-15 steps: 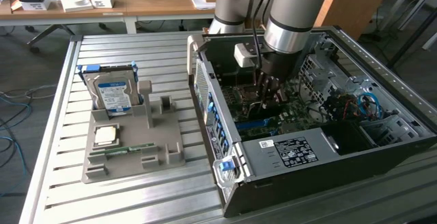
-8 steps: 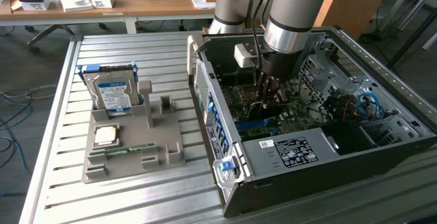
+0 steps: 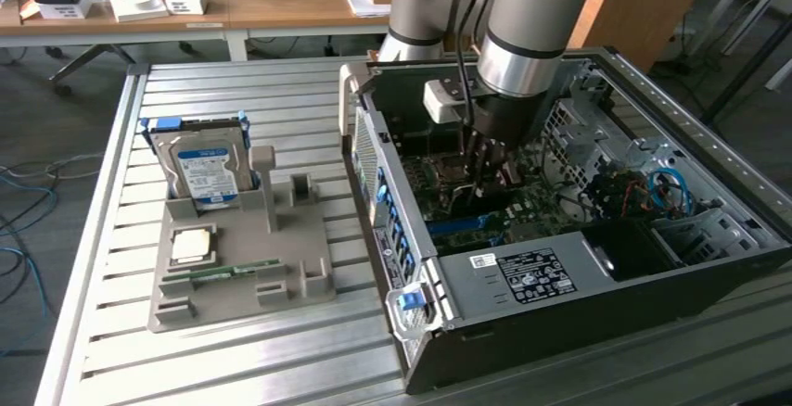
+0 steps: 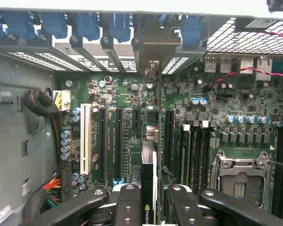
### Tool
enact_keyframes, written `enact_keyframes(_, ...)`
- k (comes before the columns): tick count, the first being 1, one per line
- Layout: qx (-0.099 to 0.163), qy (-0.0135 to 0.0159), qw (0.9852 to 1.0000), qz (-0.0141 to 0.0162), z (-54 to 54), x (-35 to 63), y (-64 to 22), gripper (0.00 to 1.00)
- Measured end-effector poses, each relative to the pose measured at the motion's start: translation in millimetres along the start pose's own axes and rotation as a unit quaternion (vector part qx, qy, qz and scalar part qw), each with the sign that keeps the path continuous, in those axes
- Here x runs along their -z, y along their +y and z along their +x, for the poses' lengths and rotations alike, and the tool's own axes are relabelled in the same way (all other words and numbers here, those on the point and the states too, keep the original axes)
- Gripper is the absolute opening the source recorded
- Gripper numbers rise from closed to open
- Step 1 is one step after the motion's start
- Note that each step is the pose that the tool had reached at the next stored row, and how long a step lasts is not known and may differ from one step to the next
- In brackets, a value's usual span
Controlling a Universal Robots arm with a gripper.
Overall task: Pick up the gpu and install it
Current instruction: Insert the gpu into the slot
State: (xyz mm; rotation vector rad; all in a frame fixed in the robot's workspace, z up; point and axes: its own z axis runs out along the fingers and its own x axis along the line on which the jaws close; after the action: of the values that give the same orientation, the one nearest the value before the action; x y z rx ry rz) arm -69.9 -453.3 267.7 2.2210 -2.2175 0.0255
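I have the arm reaching down into the open computer case (image 3: 544,276), which lies on its side on the bench (image 3: 185,360). From the wrist view, the tool (image 4: 148,200) is clamped on the gpu (image 4: 148,176), with one black finger (image 4: 127,202) on either face of the card. The gpu stands on edge, in line with the long black expansion slots of the motherboard (image 4: 226,108). I cannot tell whether its edge is touching a slot. On the exterior view's left, well apart from the case, the grey holder (image 3: 266,258) carries the hard drive (image 3: 208,170) upright and the memory stick (image 3: 223,272) standing on its long edge.
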Motion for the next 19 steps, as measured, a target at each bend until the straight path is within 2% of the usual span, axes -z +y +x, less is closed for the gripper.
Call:
enact_keyframes(8,0.004,0.0000,1.0000,0.0028,0.0,-0.4,0.2,0.26)
enact_keyframes(19,0.004,-0.0002,1.0000,0.0031,-0.1,-3.3,0.6,0.26)
